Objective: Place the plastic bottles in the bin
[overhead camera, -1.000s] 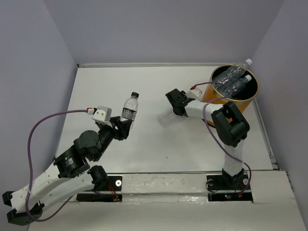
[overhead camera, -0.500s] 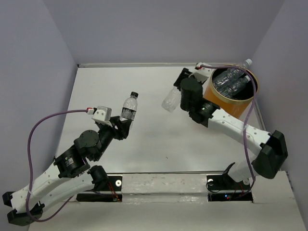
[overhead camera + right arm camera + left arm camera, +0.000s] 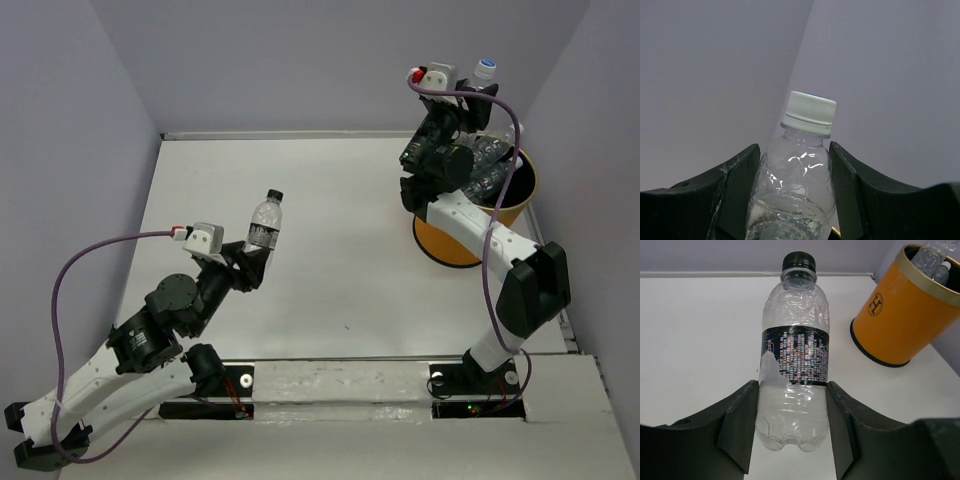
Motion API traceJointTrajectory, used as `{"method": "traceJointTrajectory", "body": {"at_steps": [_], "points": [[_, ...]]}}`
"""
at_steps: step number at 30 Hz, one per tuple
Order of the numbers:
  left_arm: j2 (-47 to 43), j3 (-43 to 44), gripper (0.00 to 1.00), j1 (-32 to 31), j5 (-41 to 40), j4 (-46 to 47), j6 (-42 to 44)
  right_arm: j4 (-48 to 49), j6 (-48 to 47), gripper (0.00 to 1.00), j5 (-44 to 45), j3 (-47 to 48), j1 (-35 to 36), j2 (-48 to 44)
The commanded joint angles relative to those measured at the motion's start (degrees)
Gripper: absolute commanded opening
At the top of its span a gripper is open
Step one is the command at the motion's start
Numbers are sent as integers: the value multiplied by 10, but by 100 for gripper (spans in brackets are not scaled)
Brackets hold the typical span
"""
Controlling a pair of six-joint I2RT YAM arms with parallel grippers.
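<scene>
We take this for a robotics lab cell: a white table (image 3: 330, 270) boxed in by lilac-grey wall panels (image 3: 300, 60), a left arm (image 3: 140, 345) and right arm (image 3: 525, 290) bolted at its near edge, a purple cable (image 3: 130, 238) looping loose

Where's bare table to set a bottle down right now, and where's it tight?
Free: the wide middle of the table, between the left gripper with its dark-capped bottle and the bin; also the far strip along the back wall. Crowded: the bin mouth, bottles inside, right gripper holding a white-capped bottle over it.
</scene>
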Motion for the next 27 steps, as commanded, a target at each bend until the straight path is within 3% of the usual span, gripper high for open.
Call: {"method": "traceJointTrajectory", "body": {"at_steps": [1,5,8,11,18,20,22,25,27], "points": [[-20,-5,33,4,-6,32,6,235,-105,22,-17,-26,-44,11],[-18,-5,33,4,0,35,7,280,-62,21,40,-158,-52,-4],[-13,-5,33,4,4,35,8,280,48,21,98,-277,-52,-45],[-10,-5,33,4,6,36,8,280,100,21,135,-347,-52,-60],[12,-1,33,4,10,34,9,278,89,13,118,-313,-52,-125],[12,0,33,5,9,36,10,216,95,13,107,-277,-52,-145],[12,0,33,5,8,39,12,144,163,14,99,-268,-52,-161],[19,3,33,5,13,39,14,-39,321,31,91,-288,-52,-199],[27,7,33,4,18,39,15,-152,432,56,98,-312,-58,-227]]}}
